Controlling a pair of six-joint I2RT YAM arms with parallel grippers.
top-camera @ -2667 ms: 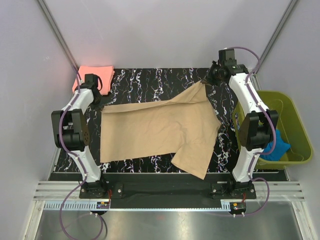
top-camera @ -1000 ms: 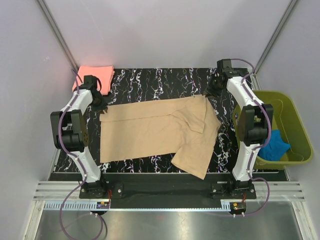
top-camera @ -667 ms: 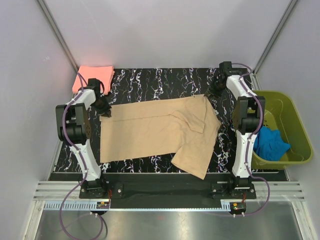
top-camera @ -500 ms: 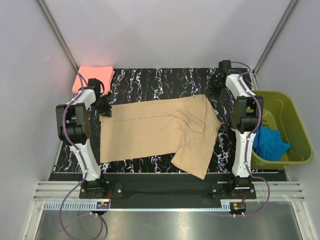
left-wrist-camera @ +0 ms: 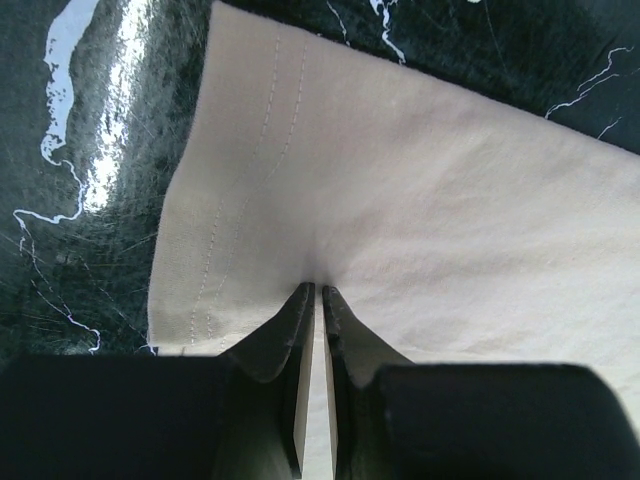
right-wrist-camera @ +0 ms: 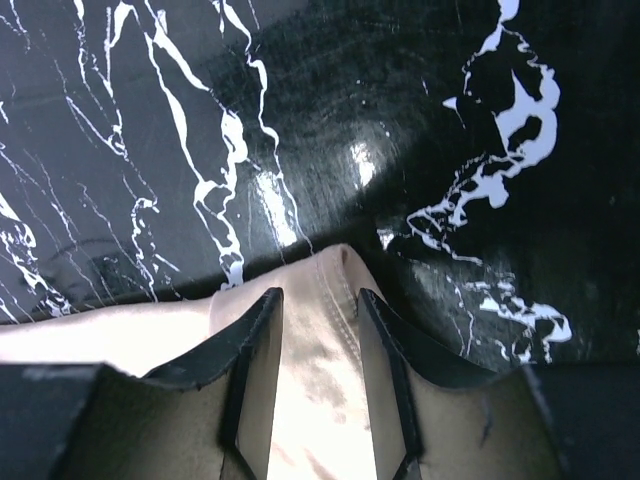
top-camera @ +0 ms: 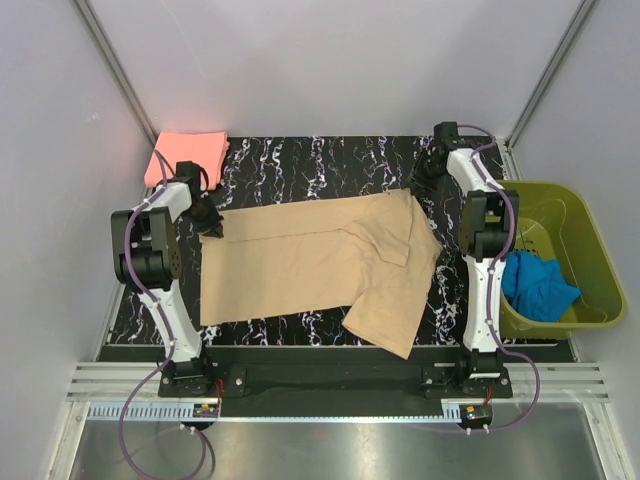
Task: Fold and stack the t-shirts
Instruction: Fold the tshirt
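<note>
Seen from above, a tan-beige t-shirt [top-camera: 320, 265] lies spread across the middle of a black, white-veined counter [top-camera: 320, 155]; its body is mostly flat, while the right-hand part is folded over itself and hangs down towards the near edge. A salmon-pink t-shirt [top-camera: 185, 155] sits folded in a neat square at the far left corner of the counter, apart from the tan one.

The left claw [top-camera: 213, 228] rests at the far left corner of the tan-beige t-shirt; in the left wrist view its fingers [left-wrist-camera: 300, 330] are drawn almost together, their tips at the plain cloth to the right of the stitched hem.

The right claw [top-camera: 425, 178] is at the far right tip of the same shirt; in the right wrist view its fingers [right-wrist-camera: 255, 340] stand apart at a narrow width, one on each side of the rounded cloth corner, which lies flat between them on the counter.

To the right of the counter stands an olive-green basket [top-camera: 590, 215]; a blue cloth [top-camera: 540, 285] lies crumpled inside it.
</note>
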